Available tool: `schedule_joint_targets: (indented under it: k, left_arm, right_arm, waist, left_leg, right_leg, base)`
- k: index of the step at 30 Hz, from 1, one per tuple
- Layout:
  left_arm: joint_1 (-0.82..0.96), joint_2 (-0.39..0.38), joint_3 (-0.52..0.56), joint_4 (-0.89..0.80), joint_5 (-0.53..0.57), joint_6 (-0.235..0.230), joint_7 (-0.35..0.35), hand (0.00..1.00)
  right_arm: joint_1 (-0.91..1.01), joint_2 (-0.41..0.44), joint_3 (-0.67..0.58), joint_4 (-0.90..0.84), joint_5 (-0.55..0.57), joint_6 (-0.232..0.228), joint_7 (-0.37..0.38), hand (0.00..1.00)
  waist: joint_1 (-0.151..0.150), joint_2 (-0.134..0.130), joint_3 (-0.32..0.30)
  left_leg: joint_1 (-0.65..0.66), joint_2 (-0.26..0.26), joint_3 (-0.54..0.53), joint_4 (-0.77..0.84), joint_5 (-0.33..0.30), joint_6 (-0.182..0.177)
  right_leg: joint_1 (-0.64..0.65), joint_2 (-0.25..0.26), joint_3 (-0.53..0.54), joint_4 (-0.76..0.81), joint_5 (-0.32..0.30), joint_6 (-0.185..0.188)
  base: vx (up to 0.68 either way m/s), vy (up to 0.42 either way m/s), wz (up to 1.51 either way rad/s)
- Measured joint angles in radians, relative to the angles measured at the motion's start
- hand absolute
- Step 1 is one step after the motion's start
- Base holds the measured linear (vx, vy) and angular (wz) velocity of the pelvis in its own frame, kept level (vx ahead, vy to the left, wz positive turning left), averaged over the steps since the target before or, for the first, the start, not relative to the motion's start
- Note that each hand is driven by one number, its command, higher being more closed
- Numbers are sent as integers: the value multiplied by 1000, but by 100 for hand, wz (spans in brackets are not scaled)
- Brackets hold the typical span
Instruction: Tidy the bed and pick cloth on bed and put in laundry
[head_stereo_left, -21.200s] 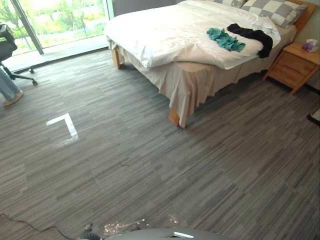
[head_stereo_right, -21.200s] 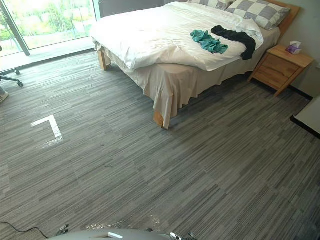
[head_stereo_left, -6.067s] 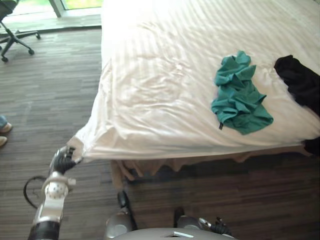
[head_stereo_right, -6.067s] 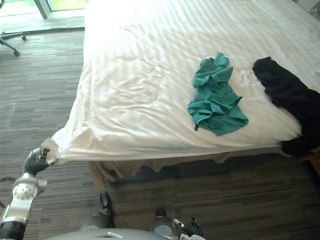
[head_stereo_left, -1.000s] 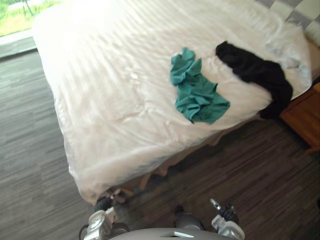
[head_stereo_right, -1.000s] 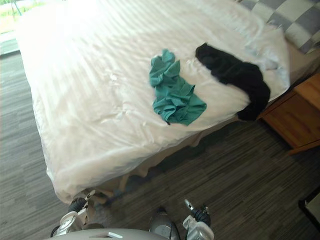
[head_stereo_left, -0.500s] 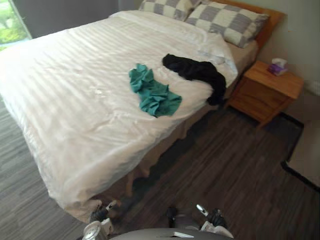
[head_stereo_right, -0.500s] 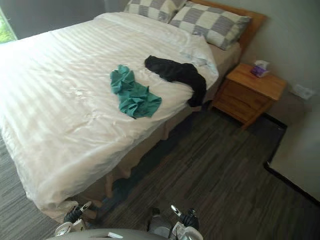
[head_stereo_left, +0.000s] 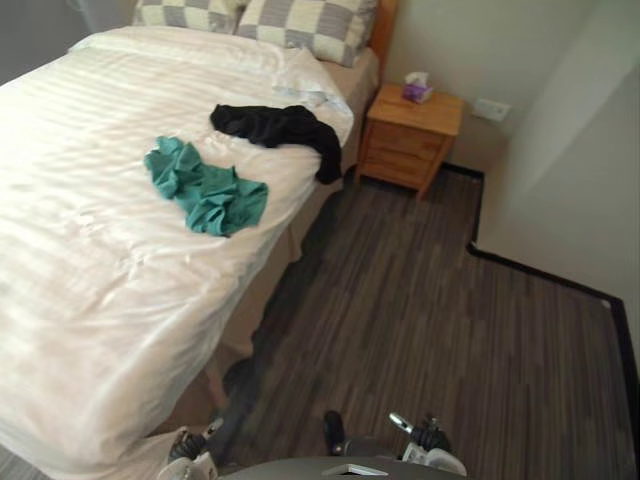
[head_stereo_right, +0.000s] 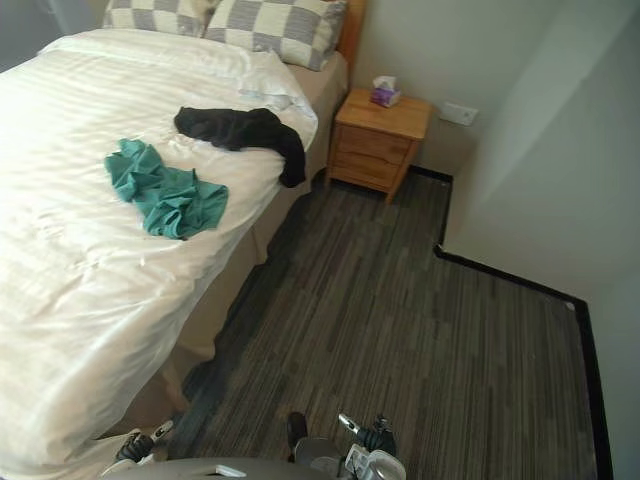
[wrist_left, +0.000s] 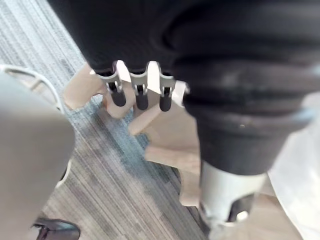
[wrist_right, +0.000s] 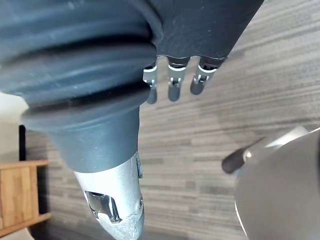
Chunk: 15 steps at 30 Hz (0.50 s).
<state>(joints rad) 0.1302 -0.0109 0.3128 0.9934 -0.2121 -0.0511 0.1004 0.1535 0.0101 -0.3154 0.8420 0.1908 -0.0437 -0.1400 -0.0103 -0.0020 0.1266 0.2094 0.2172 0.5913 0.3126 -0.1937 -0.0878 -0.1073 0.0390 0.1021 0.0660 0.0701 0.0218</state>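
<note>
Currently the green cloth (head_stereo_left: 205, 190) lies crumpled on the bed (head_stereo_left: 70, 300), near the bed's side edge. The black cloth (head_stereo_left: 270, 125) lies closer to the bed's pillows (head_stereo_left: 310, 25), with one end hanging over the bed's side. By the bed's foot corner the left robot hand (wrist_left: 141, 95) hangs low, fingers relaxed and holding nothing. Beside the bed, over the floor (head_stereo_left: 420, 310), the right robot hand (wrist_right: 172, 87) hangs equally loose and empty.
</note>
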Motion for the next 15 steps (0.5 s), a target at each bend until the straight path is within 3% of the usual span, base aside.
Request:
schedule_joint_targets:
  k: [3,6,8,9,10,11,12,13,14,15]
  left_arm:
    - [4,-3,15,-7,-1,-2,22,0]
    - [26,-7,37,-37,0,-5,24,0]
    - [27,-19,20,-42,0,-20,2,0]
    - [26,-22,7,-40,1,-20,-2,0]
    - [18,-29,-8,-39,20,-20,-12,0]
    - [-9,-25,-7,-42,25,-20,-20,0]
    - [-33,2,-2,-37,40,-21,-20,0]
    - [-36,3,2,-25,51,-17,-19,0]
    - [-34,1,-6,-19,66,-15,-21,0]
    - [-35,-20,-23,-25,80,-13,-21,0]
  right_arm:
    - [-4,0,6,0,-3,4,-1,0]
    - [-10,-7,33,1,-12,4,0,0]
    - [-13,-10,52,-1,-35,5,1,0]
    - [-13,-11,62,-2,-38,5,2,0]
    - [-27,-11,66,-11,-37,5,7,0]
    - [-26,-7,67,-26,-41,4,8,0]
    - [-22,16,81,-10,-39,16,8,0]
    - [-15,22,78,-12,-39,13,8,0]
    - [-12,23,85,-16,-41,6,7,0]
    - [-23,7,83,-26,-42,6,7,0]
  waist:
    - [1,-5,4]
    - [7,-12,6]
    - [-5,-10,-1]
    - [-9,-13,-9]
    - [-23,24,-29]
    - [-40,-10,-15]
    - [-12,-55,-2]
    - [-14,-54,-3]
    - [-26,-52,-11]
    - [-28,-19,-9]
  left_leg:
    - [-37,-19,-188,117,-29,42]
    - [-69,-36,-283,207,-58,65]
    - [-52,-47,-353,173,-142,73]
    - [-38,-49,-350,125,-165,77]
    - [-25,-23,-343,4,-219,61]
    - [-17,-37,-335,-44,-244,-15]
    - [10,-74,-301,-47,-237,-5]
    - [22,-73,-284,-47,-237,-6]
    - [24,-77,-263,-49,-220,8]
    - [16,-55,-222,-60,-205,15]
  right_leg:
    - [-26,26,81,25,2,-2]
    - [-61,46,121,60,1,-3]
    - [-92,72,127,55,1,-3]
    - [-110,78,115,52,1,-3]
    - [-187,93,54,121,-1,-13]
    - [-251,81,13,291,-23,-37]
    - [-252,67,8,310,-47,-15]
    - [-238,73,25,290,-28,-7]
    - [-218,74,16,220,3,-24]
    - [-211,44,-94,192,-15,-92]
  base:
    - [-59,53,-81]
    - [-116,98,-111]
    - [-153,137,-99]
    - [-162,135,-84]
    - [-166,150,-41]
    - [-85,103,-69]
    - [-63,92,-65]
    - [-75,50,-90]
    - [-118,21,-59]
    - [-85,11,-50]
